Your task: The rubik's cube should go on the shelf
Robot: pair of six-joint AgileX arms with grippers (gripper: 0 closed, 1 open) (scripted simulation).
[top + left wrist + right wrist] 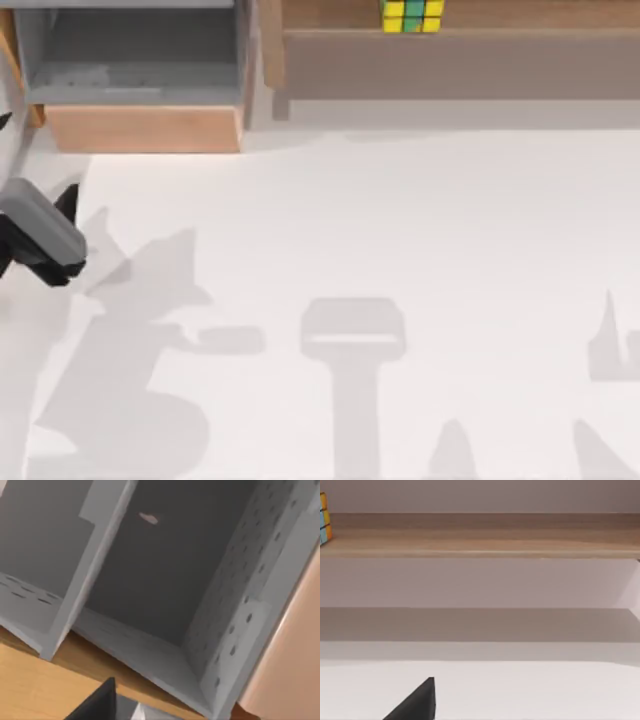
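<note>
The rubik's cube (411, 15), yellow and green with dark grid lines, rests on the light-wood shelf (520, 16) at the back of the table, right of the shelf's wooden side post (271, 45). The right wrist view faces the shelf board (485, 535) from the front, with a sliver of the cube (323, 520) resting on it and a dark part of my right gripper (417, 702) low over the table. My left gripper (45, 235) hangs at the table's left edge, far from the cube, and nothing is seen in it.
A grey-lined wooden box compartment (140, 90) stands at the back left beside the shelf. The left wrist view looks into the box's grey perforated interior (165, 580). The white table (350, 230) carries arm shadows along its front.
</note>
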